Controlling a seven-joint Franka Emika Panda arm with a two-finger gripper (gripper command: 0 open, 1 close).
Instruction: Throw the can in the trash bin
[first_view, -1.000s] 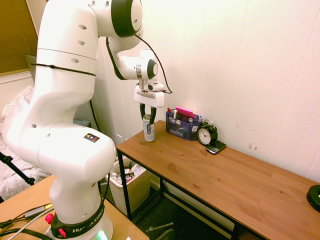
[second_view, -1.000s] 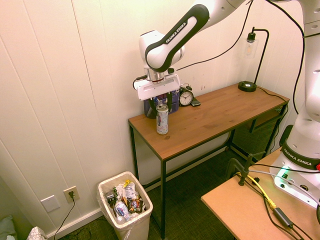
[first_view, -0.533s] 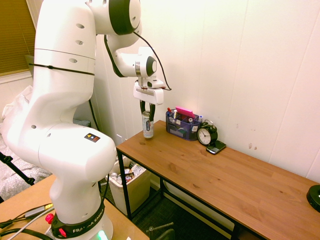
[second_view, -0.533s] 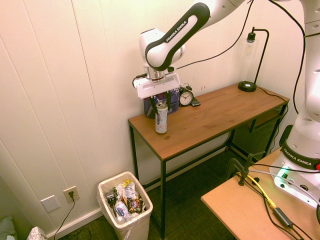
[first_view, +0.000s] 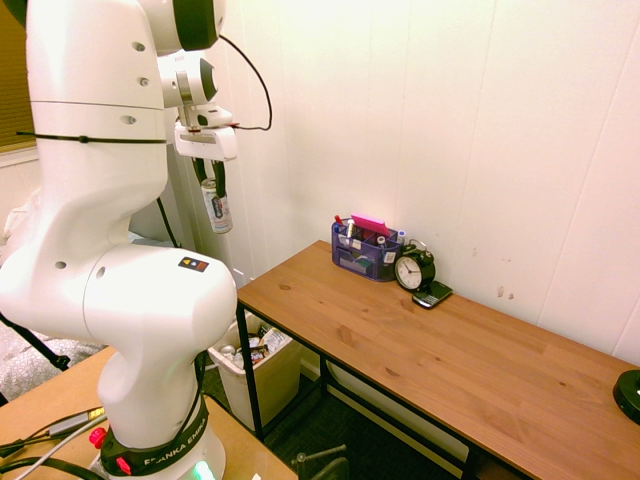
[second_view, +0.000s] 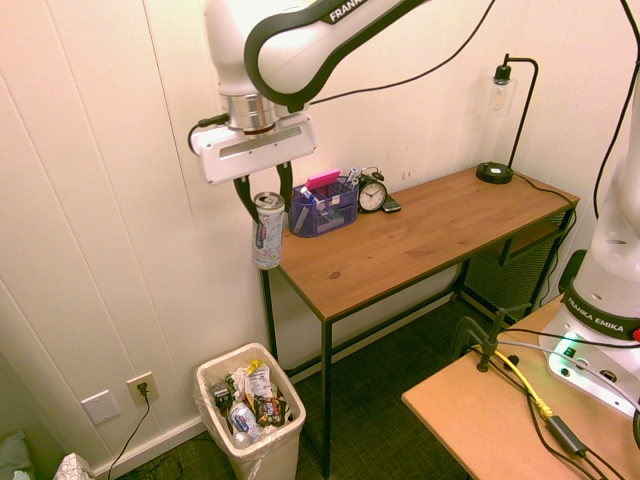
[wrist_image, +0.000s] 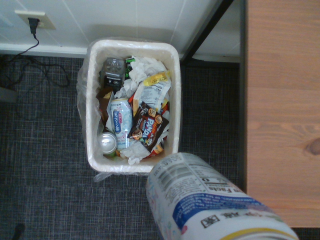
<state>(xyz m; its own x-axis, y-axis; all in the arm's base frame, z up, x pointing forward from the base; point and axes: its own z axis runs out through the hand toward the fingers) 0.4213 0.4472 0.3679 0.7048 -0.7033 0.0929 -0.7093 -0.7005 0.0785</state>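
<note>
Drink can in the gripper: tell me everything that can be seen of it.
The slim, tall drink can looks metallic, with a silvery top and a pale printed body. The wrist view shows a blue band, a nutrition panel, a barcode and a yellow line near one end. The gripper holds it near its top, jaws shut on its sides. It hangs slightly tilted in the air, off the desk's end and above the level of the trash bin.

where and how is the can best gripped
Best across its upper side wall, just below the rim, as the gripper now has the can: coming from above, one finger on each side. The body is slim, round and straight-sided, so opposed fingers should seat well. It hangs slightly tilted, bottom free, which would likely suit a drop into the bin.
</note>
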